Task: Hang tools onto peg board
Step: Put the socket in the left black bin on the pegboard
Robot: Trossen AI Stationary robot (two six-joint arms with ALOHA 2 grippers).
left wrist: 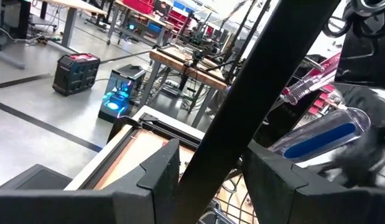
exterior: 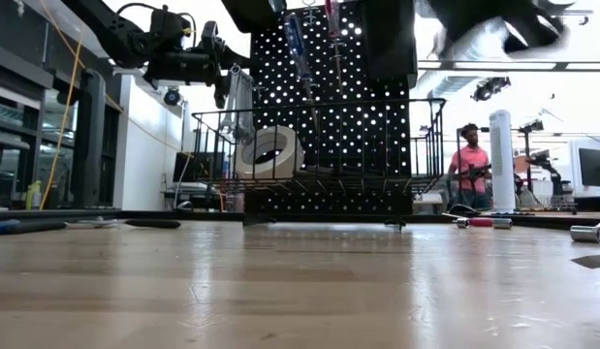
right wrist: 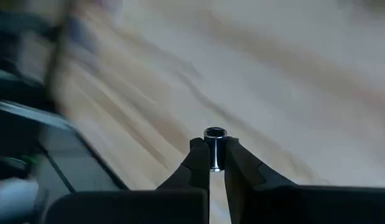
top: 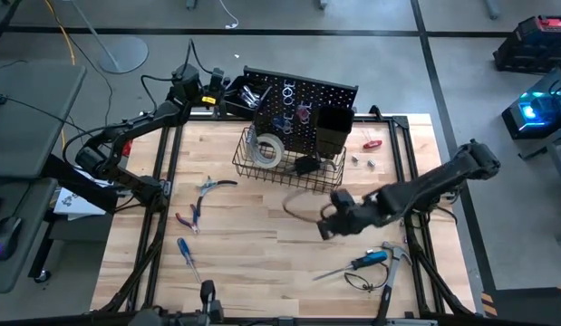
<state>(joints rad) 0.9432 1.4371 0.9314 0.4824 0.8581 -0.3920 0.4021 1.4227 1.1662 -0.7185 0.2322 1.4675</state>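
Peg board (top: 307, 104): black perforated panel, upright, upper centre of the high view, at the far edge of the wooden table (top: 262, 244). Blue- and red-handled screwdrivers (top: 289, 118) hang on its face; silver wrenches (top: 253, 93) sit at its upper left. A black bin (top: 333, 131) is mounted on its right part.

Wire basket (top: 289, 167): black, fixed to the front of the board, centre of the high view. It holds the white tape roll (top: 266, 149), leaning at its left end.

Tools on the table, high view: pliers (top: 191, 217) and a second plier-like tool (top: 212, 186) at left of centre; blue-handled screwdriver (top: 185, 254) at lower left; second blue-handled screwdriver (top: 366, 261) and hammer (top: 393, 263) at lower right, close together; red-handled tool (top: 372, 143) and small metal sockets (top: 363, 163) at right of the board.

Right gripper (right wrist: 216, 163): centre-right of the high view, above the table, in front of the basket. Fingers clenched on a small silver socket (right wrist: 215, 148), which stands between the tips.

Left gripper (left wrist: 209, 177): upper left of the high view, beside the board's left end. Fingers stand apart on either side of a black bar of the board assembly; whether they press it cannot be told.

Background, low view: a person (exterior: 471, 165) at right, beyond the table.
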